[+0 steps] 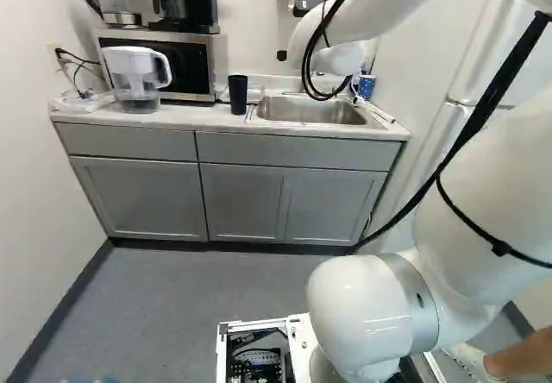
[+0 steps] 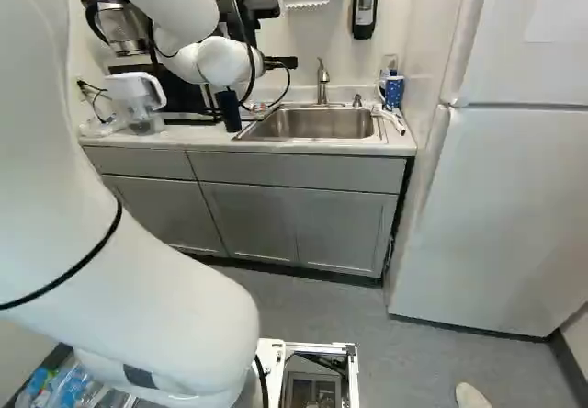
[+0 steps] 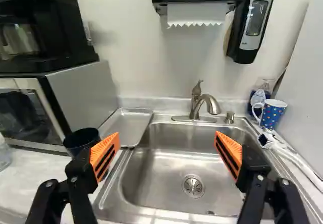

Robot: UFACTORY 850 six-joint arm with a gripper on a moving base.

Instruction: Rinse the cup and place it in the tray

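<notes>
In the right base view my gripper shows only in part, past the white wrist. In the wrist view the gripper stands wide open over the near part of the sink, nothing between its fingers. A dark cup stands upright on the counter left of the sink, partly behind one finger; the left base view shows this cup too. The shallow metal tray lies between microwave and sink. A blue patterned mug stands at the sink's far right corner.
The faucet rises behind the basin. A white-handled brush lies along the sink's right side. The microwave carries a coffee maker. A water pitcher stands on the counter. The fridge is at the right.
</notes>
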